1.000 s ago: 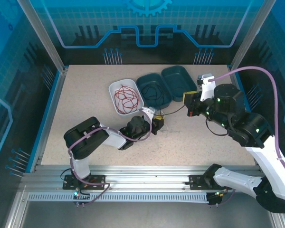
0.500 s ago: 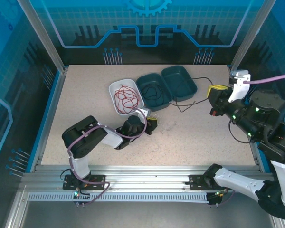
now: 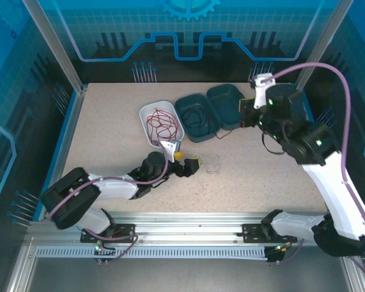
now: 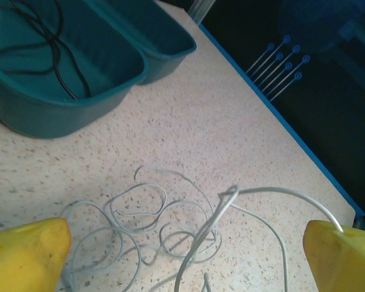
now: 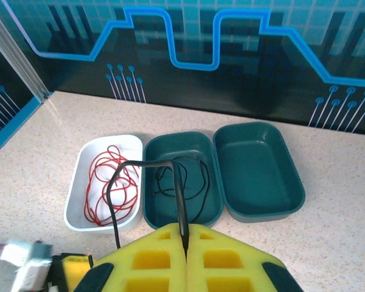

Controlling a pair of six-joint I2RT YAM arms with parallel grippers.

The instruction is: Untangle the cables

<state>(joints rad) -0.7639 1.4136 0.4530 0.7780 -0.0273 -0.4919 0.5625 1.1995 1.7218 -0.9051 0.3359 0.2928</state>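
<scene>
The whitish-grey cable (image 4: 164, 222) lies in loose loops on the table between the wide-apart yellow pads (image 4: 25, 250) of my open left gripper (image 4: 188, 246). One strand rises toward the camera and runs to the right pad. From above, the left gripper (image 3: 188, 164) sits low beside that cable (image 3: 212, 165). My right gripper (image 5: 184, 243) is shut on the black cable (image 5: 178, 194), which stands up, bends left and hangs down. More of it lies in the middle teal tray (image 5: 151, 210). The red cable (image 5: 109, 179) is coiled in the white tray (image 5: 79, 164). The right gripper (image 3: 243, 115) hovers by the trays.
An empty teal tray (image 5: 258, 164) stands right of the middle one; the three trays form a row at the table's back (image 3: 228, 100). Blue enclosure walls and aluminium posts ring the table. Bare tabletop stretches left (image 3: 103, 140) and right (image 3: 261, 176) of the cables.
The right gripper swung out to the right with the black cable slack, then came back left over the trays. The left arm drew back left and its gripper opened beside the whitish-grey cable.
</scene>
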